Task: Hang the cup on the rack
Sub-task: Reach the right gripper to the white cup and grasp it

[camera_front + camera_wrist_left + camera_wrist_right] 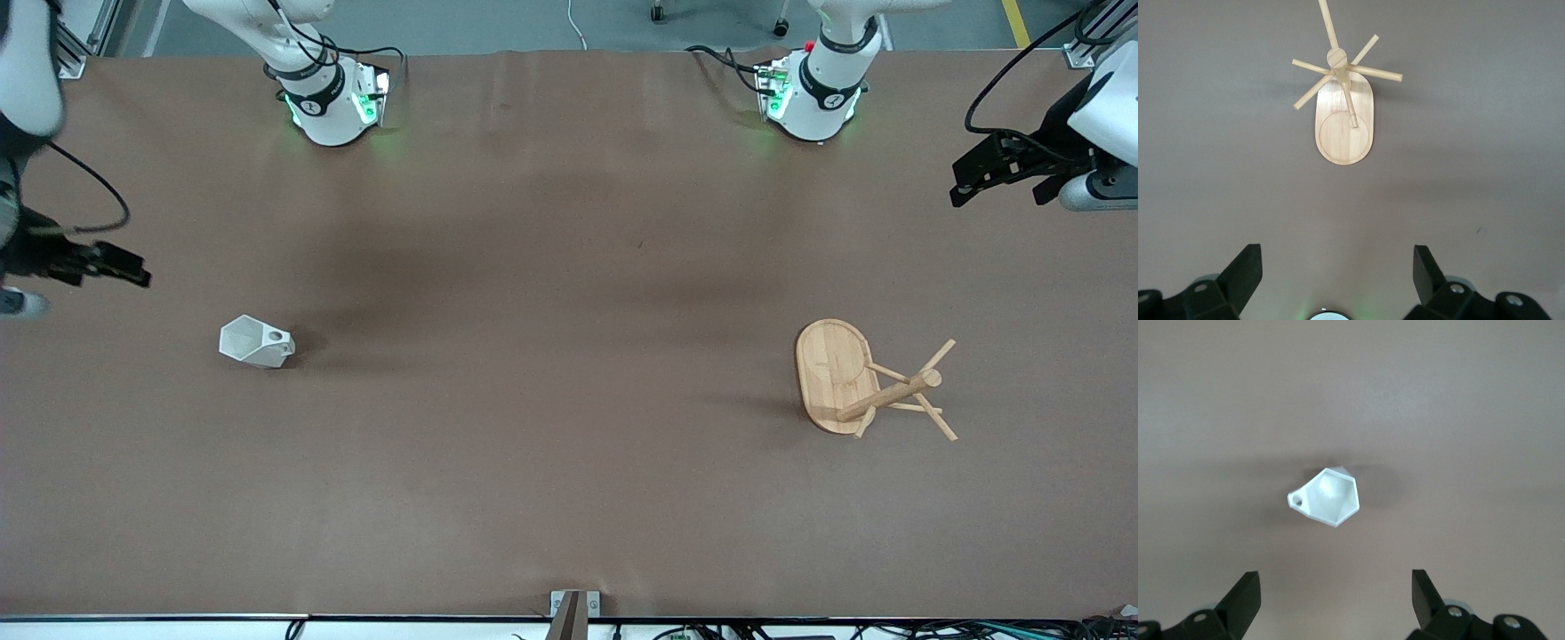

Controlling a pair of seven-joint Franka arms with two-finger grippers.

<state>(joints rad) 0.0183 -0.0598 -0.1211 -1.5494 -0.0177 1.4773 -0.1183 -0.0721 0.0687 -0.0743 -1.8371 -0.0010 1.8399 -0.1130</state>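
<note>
The white faceted cup (pixel 256 342) sits on the brown table toward the right arm's end, its open mouth and pierced handle showing; it also shows in the right wrist view (pixel 1327 496). The bamboo rack (pixel 867 382) stands on its oval base toward the left arm's end, with thin pegs angling off its post; it also shows in the left wrist view (pixel 1343 110). My right gripper (pixel 140 269) (pixel 1336 580) hangs open and empty over the table's edge at the right arm's end, apart from the cup. My left gripper (pixel 962 185) (pixel 1338 257) hangs open and empty over the left arm's end, apart from the rack.
The two arm bases (pixel 331 102) (pixel 813 98) stand along the table edge farthest from the front camera, with cables beside them. A small metal bracket (pixel 573 609) sits at the table edge nearest the front camera.
</note>
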